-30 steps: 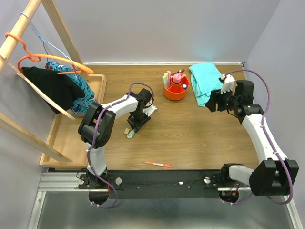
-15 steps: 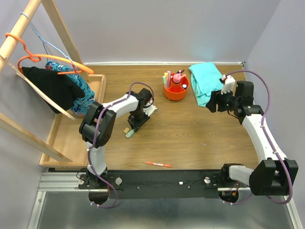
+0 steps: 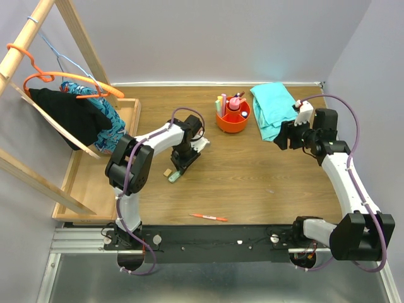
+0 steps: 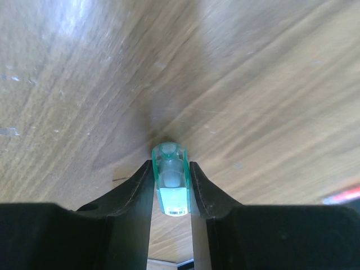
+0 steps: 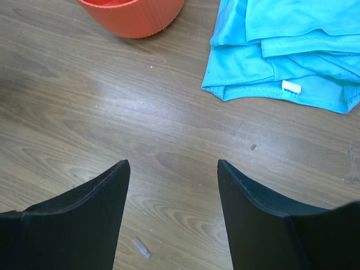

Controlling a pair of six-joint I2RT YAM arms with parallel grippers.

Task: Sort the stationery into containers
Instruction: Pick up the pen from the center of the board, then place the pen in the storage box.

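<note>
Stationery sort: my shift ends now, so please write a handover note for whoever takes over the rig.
Left gripper: closed on a green highlighter, low at the table.
Right gripper: open, empty, over bare wood near the teal cloth.
Done: orange tub holds a pink bottle and pastel highlighters.
To do: the gripped highlighter, the tan eraser beside it, the red pen near the front edge.
</note>
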